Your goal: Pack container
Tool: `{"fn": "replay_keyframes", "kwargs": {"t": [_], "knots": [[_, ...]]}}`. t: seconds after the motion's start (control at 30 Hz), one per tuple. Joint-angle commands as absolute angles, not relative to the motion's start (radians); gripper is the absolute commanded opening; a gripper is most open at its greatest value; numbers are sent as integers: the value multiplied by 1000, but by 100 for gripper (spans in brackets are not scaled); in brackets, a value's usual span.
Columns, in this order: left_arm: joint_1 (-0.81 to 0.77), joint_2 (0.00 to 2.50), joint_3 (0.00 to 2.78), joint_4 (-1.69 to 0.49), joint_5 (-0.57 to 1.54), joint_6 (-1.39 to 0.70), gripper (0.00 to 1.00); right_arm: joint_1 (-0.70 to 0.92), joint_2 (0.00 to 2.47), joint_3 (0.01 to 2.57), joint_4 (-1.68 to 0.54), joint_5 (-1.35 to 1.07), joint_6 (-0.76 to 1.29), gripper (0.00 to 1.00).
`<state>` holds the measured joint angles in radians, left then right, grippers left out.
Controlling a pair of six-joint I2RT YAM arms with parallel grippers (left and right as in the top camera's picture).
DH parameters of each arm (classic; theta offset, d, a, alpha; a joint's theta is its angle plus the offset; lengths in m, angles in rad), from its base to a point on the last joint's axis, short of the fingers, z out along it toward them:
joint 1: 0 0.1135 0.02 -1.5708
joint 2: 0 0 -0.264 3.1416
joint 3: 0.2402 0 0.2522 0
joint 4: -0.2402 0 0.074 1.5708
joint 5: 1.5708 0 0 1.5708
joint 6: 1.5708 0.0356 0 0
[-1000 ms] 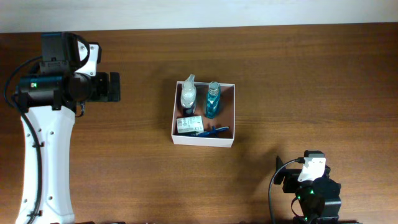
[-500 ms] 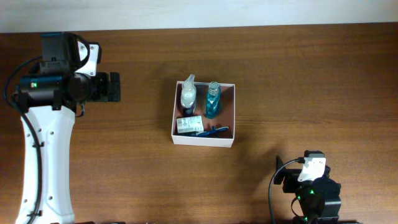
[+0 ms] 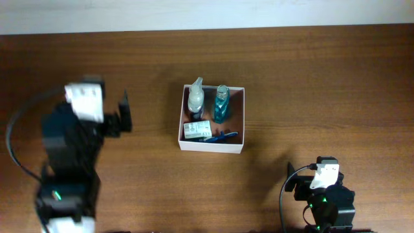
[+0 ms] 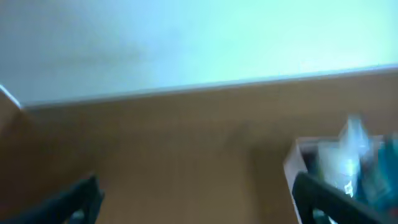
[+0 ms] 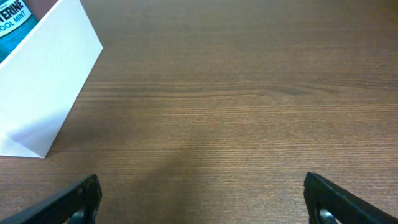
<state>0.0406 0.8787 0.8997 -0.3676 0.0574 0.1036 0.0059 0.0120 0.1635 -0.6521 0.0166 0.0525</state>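
box (image 3: 211, 146) mid table (image 3: 310, 77), 2 bottles (image 3: 221, 105) + packet (image 3: 196, 129) inside | L gripper (image 4: 199, 208) left of box, fingers wide apart, empty, pic blurry | R gripper (image 5: 202, 205) well apart from box, wide apart, empty | step: looks packed, nothing loose | next: prob. park arms, don't bump box

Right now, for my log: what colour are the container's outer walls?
White; the container shows best in overhead view.

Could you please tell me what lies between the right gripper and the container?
Only bare table: in the right wrist view, plain wood runs from the open right gripper to the white wall of the container. The overhead view agrees.
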Motion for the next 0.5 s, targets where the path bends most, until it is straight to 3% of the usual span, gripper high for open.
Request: {"fn": "replay_keyframes", "kwargs": {"t": [0.0,0.17,0.47], "knots": [[39,657,571,-272,89,100,100,-3,4,156,-654,11,61,99],[39,404,302,-262,114,98,100,-3,4,156,-654,11,61,99],[14,112,178,-338,135,99,100,-3,4,156,-654,11,61,99]]}}
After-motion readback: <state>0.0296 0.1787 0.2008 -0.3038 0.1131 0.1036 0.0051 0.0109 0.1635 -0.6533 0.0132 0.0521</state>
